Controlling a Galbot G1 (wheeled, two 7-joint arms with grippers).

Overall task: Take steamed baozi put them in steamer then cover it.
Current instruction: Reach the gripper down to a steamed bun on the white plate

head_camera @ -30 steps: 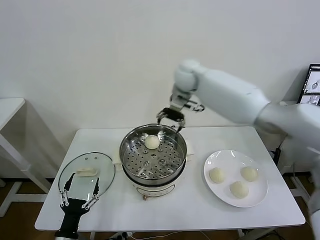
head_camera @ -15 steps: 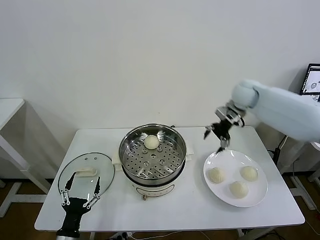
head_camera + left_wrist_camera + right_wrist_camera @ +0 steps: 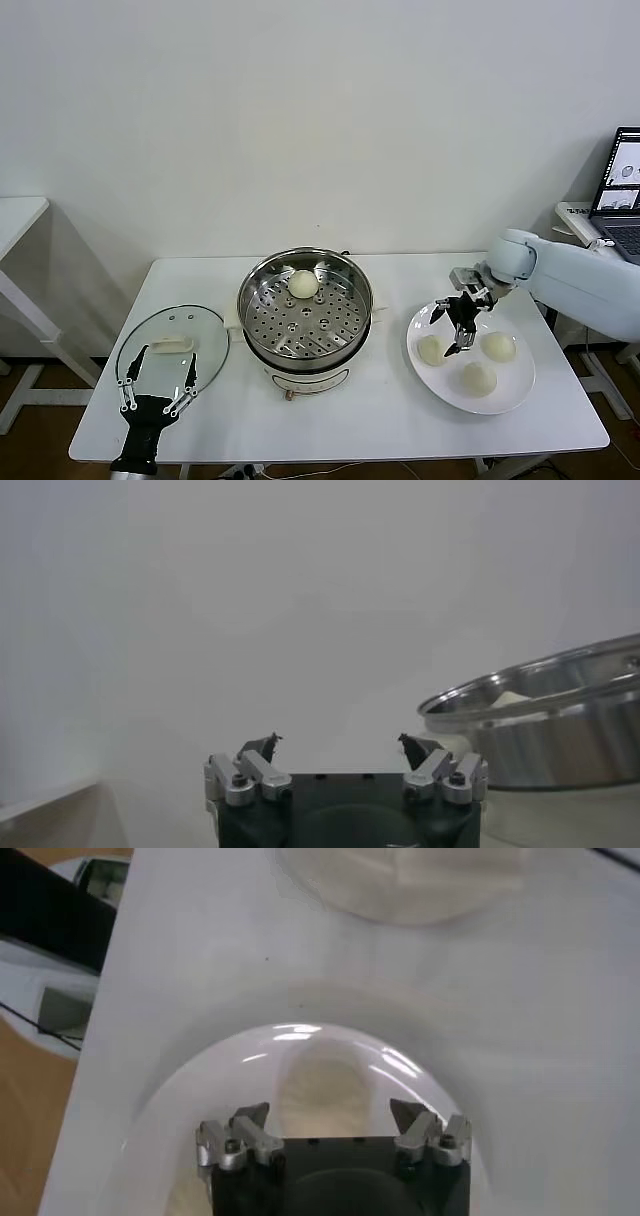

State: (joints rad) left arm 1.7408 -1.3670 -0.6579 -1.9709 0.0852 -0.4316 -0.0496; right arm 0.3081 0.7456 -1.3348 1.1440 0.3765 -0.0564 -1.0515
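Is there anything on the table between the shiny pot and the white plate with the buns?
No. In the head view, only bare white tabletop lies between the steamer and the plate; the right end effector hangs open above the plate's steamer side.

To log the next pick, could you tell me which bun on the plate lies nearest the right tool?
The small cream-white bun at the round white plate's steamer-side edge, directly under the open right tool.
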